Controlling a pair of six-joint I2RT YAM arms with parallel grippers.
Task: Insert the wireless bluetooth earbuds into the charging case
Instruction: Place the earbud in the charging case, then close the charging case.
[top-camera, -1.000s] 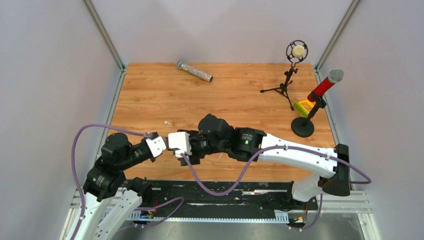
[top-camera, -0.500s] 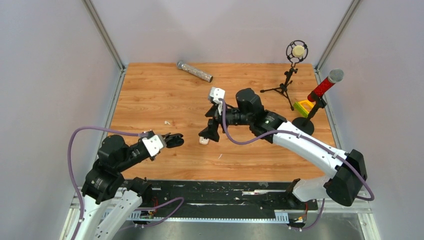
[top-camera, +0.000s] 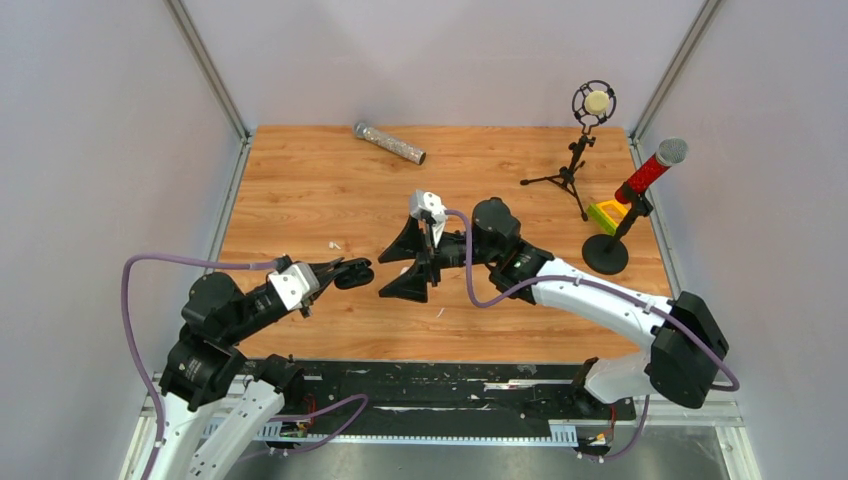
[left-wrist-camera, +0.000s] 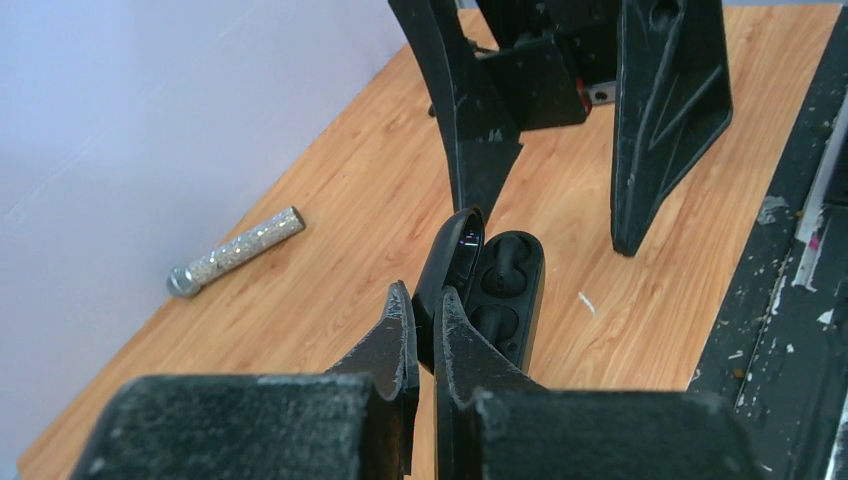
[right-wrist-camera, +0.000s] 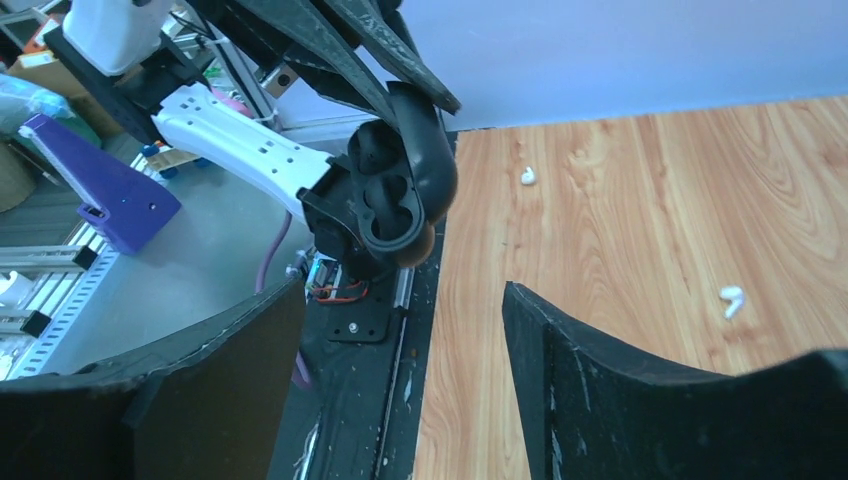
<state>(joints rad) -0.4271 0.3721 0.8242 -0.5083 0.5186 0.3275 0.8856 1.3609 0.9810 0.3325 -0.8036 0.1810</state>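
The black charging case (left-wrist-camera: 512, 290) hangs open above the table, its lid (left-wrist-camera: 452, 258) pinched by my shut left gripper (left-wrist-camera: 424, 305). Both sockets (right-wrist-camera: 383, 185) look dark, and I cannot tell whether a black earbud sits in one. My right gripper (top-camera: 382, 277) is open and level, pointing left at the case (top-camera: 354, 272) a short way off, with nothing between its fingers (right-wrist-camera: 610, 400). A small whitish earbud (right-wrist-camera: 732, 300) lies on the wood beyond its far finger. In the top view a small white piece shows beside the lower finger.
A glittery microphone (top-camera: 390, 143) lies at the back. A mic tripod (top-camera: 578, 150), a red microphone on a round stand (top-camera: 640, 180) and a yellow-green block (top-camera: 604, 214) stand at the back right. A white fleck (top-camera: 335, 245) lies left. A black rail (top-camera: 450, 385) borders the near edge.
The right gripper left the case, tilted down well above the table with a whitish piece in view at its tips, then swung level and open toward the case. The left gripper lifted the case slightly right.
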